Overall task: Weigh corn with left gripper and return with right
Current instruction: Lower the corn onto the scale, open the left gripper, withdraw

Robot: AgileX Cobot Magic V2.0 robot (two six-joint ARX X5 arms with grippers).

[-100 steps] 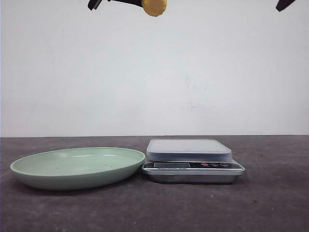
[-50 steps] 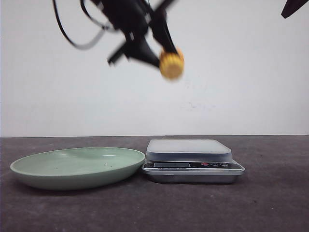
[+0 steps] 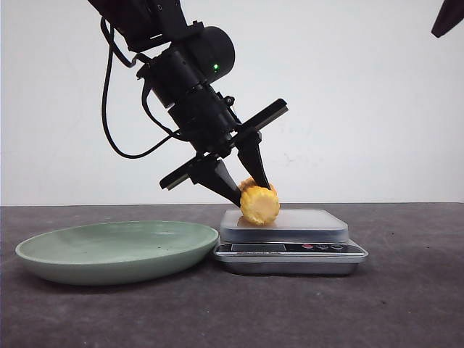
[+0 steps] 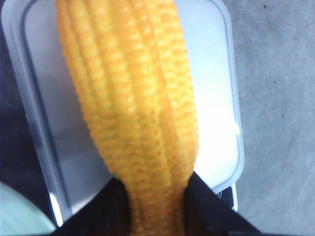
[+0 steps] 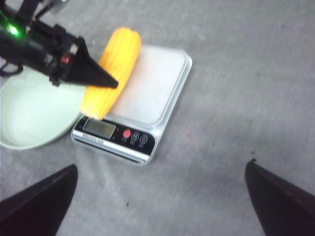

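Note:
The yellow-orange corn (image 3: 259,204) lies low over the left part of the kitchen scale's white platform (image 3: 304,221); I cannot tell whether it touches. My left gripper (image 3: 250,194) is shut on the corn, one black finger on each side of it. In the left wrist view the corn (image 4: 133,98) fills the middle, the two fingers pinching its near end above the platform (image 4: 211,88). In the right wrist view the corn (image 5: 110,73) lies along the platform's plate-side edge. My right gripper (image 5: 160,196) is open and empty, high above the table at the right, with only a tip in the front view (image 3: 449,18).
A pale green plate (image 3: 116,250) sits empty left of the scale, its rim close to the scale's side; it also shows in the right wrist view (image 5: 29,115). The scale's display and buttons (image 5: 118,132) face the front. Grey table (image 5: 236,98) lies to the right of the scale.
My left gripper has come down from the top of the front view with the corn, from high above to just over the scale's platform. The right gripper has stayed high at the right.

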